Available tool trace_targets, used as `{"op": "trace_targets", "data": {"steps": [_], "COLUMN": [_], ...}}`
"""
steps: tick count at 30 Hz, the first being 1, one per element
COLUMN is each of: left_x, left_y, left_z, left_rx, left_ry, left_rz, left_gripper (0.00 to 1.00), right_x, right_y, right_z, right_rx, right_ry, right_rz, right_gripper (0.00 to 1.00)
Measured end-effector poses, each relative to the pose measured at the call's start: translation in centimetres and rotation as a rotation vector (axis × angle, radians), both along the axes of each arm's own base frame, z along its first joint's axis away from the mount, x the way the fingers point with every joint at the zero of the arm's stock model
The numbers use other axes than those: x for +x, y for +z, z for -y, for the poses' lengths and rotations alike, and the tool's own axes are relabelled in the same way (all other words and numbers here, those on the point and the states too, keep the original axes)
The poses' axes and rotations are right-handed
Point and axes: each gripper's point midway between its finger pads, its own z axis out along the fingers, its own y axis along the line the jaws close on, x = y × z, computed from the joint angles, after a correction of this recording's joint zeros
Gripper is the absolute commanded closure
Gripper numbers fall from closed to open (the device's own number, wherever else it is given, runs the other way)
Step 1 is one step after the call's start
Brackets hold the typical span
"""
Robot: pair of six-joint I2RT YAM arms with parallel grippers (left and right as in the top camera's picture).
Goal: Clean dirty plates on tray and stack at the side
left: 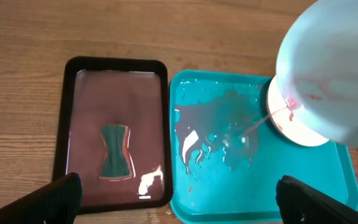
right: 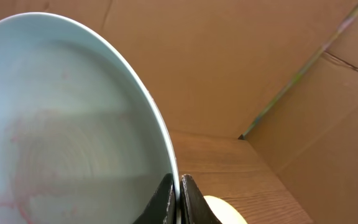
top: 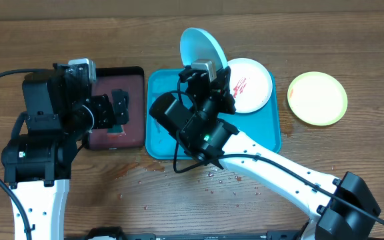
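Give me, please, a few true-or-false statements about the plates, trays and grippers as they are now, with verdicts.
1. The right gripper is closed on the rim of the pale mint plate. True.
2. The white plate is wiped clean. False: it bears red smears.
3. The yellow-green plate lies on the turquoise tray. False: it lies on the table, beside the tray.
4. The left gripper is open and holds nothing. True.
5. A sponge lies in the dark-red tray. True.
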Motion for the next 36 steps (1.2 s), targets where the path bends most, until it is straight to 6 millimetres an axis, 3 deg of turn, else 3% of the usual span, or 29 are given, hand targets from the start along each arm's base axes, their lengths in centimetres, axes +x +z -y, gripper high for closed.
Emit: {"op": "trace_targets", "data": {"steps": [12, 17, 22, 25, 30, 36], "left_x": [-0.2, -0.3, -0.4, -0.4, 0.4, 0.7], "left_y": [-0.2, -0.5, -1.6, -3.0, -7.3, -12.5], "left_z": [0.0, -0.9, -2.0, -2.3, -2.5, -2.6], "left_rx": [0.007, 0.049, 0.098, 0.11, 0.117, 0.109], "left_ry": [-0.004, 0.029, 0.066, 0.075, 0.08, 0.093], "left_rz": [-0.009, -0.022, -0.048, -0.081, -0.167, -0.279], "left_gripper": [0.0, 0.0, 0.0, 0.0, 0.02, 0.05], "right_x": [-0.1, 0.1, -0.2, 0.5, 1.9, 2.4], "right_y": [-0.1, -3.4, -7.6, -9.6, -11.8, -14.5], "right_z": [-0.3, -2.1, -3.7, -3.8, -3.0, -2.8], "right_rx": [-0.038, 0.036, 0.296, 0.481, 0.713, 0.835], "right_ry": [0.017, 0.151, 0.234, 0.243, 0.235, 0.212], "right_rz": [-0.031, -0.182, -0.338, -0.426, -0.551, -0.658], "right_gripper": [0.96, 0.96, 0.96, 0.96, 0.96, 0.96]}}
